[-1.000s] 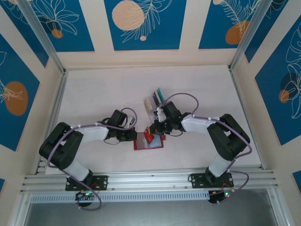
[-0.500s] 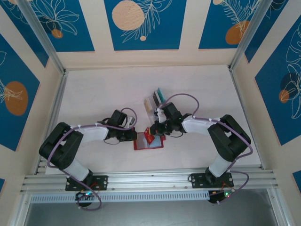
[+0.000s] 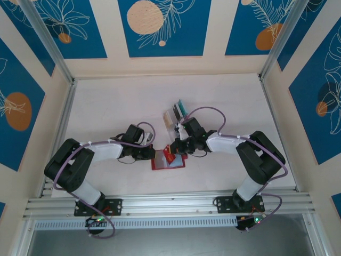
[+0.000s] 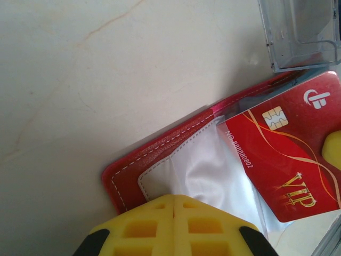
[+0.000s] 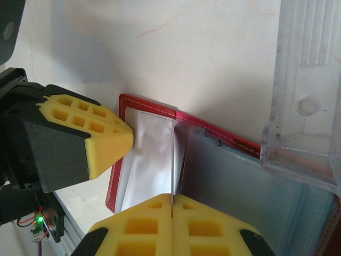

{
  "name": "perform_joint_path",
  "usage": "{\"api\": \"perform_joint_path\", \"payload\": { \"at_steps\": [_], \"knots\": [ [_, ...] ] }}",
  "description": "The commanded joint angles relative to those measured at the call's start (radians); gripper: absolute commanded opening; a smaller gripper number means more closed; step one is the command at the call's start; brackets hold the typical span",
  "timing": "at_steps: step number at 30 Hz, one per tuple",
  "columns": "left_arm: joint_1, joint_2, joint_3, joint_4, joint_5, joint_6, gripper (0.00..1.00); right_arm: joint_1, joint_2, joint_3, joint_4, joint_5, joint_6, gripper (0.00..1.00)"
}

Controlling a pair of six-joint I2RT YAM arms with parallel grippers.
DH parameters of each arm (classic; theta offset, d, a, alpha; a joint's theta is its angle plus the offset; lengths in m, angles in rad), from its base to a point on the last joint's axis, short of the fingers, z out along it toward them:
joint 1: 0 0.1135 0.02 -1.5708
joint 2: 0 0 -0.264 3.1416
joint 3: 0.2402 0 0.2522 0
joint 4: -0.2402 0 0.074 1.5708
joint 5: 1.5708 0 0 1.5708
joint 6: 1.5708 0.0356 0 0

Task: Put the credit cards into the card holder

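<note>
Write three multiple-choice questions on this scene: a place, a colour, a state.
1. Where does the clear plastic slotted rack stand?
A. just beyond the red folding wallet, higher in the top view.
B. nearer than the wallet, lower in the top view.
C. far left of the wallet.
2. What colour is the word VIP on the red plastic card?
A. blue.
B. gold.
C. black.
3. How is the wallet?
A. folded shut.
B. standing on edge.
C. lying open.
Answers: 1 A, the top view shows the rack above the wallet; 2 B, the left wrist view shows gold letters; 3 C, its clear inner sleeves show.
</note>
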Motion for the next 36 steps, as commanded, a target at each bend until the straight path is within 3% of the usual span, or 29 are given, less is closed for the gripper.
{"api": "perform_joint_path", "payload": {
  "at_steps": [1, 36],
  "knots": [
    [-0.006, 0.010, -0.037, -0.096, -0.073, 0.026, 0.03, 0.010, 0.069, -0.089, -0.259, 0.029, 0.088, 0.00],
    [-0.006, 0.005, -0.058, -0.073, -0.079, 0.024, 0.03, -0.008, 0.041, -0.132, -0.254, -0.054, 0.073, 0.00]
  ]
}}
